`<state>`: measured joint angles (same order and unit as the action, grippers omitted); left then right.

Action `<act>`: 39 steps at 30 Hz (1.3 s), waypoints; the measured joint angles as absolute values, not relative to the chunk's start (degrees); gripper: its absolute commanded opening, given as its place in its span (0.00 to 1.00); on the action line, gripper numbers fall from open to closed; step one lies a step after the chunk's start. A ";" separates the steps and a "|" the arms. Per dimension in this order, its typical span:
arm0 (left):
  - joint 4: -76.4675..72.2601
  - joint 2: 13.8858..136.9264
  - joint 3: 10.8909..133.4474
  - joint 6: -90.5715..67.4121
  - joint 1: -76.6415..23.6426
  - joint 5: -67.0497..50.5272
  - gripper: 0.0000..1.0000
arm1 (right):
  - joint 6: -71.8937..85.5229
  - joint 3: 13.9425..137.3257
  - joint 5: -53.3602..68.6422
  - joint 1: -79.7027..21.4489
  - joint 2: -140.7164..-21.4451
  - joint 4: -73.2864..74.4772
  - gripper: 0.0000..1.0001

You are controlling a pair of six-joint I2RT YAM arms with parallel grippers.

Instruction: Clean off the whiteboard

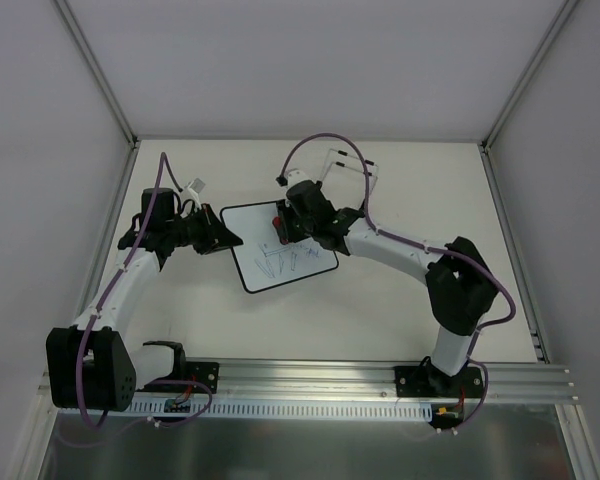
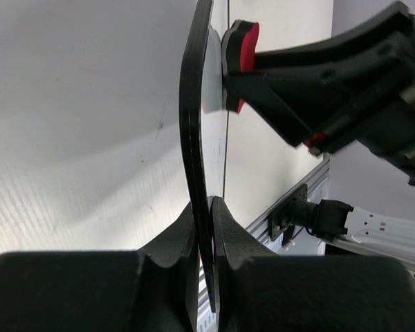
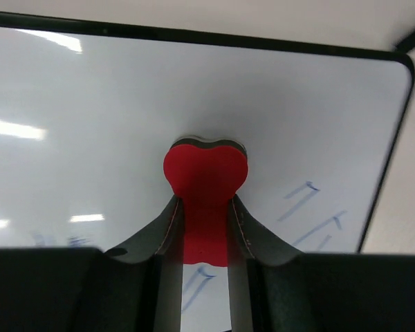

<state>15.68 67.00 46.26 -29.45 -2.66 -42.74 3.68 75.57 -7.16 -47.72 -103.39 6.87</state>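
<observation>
The whiteboard (image 1: 270,255) is held up above the middle of the table, white with a thin black frame and blue marker scribbles on its near half. My left gripper (image 1: 223,236) is shut on its left edge; in the left wrist view the board (image 2: 194,138) stands edge-on between the pads (image 2: 225,228). My right gripper (image 1: 280,228) is shut on the red bone-shaped eraser (image 3: 206,180) and presses it against the board's far part (image 3: 124,104). The eraser also shows in the left wrist view (image 2: 246,48). Blue strokes (image 3: 318,214) lie right of the eraser.
A clear plastic stand (image 1: 352,168) sits behind the right arm near the back of the table. A small white camera mount sits on the left gripper. The aluminium rail (image 1: 310,380) runs along the near edge. White walls enclose the table.
</observation>
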 measured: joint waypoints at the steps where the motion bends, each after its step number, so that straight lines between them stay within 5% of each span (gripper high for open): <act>1: 15.75 67.00 46.26 -29.43 -2.66 -42.70 0.00 | 3.38 76.66 -6.44 -48.97 -103.39 6.87 0.00; 11: 15.99 67.02 46.28 -27.73 -3.07 -41.36 0.00 | 3.44 80.71 0.10 -55.42 -103.35 5.50 0.00; 27: 16.51 67.05 47.59 -27.86 -3.44 -40.60 0.00 | 11.18 56.05 -6.92 -41.28 -96.86 -5.67 0.00; 39: 16.16 66.67 48.51 -27.68 -3.27 -39.13 0.00 | 7.51 65.06 -10.66 -50.24 -98.65 -2.68 0.00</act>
<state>16.16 66.67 48.51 -27.68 -3.27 -39.13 7.51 65.06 -10.66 -50.24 -98.65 -2.68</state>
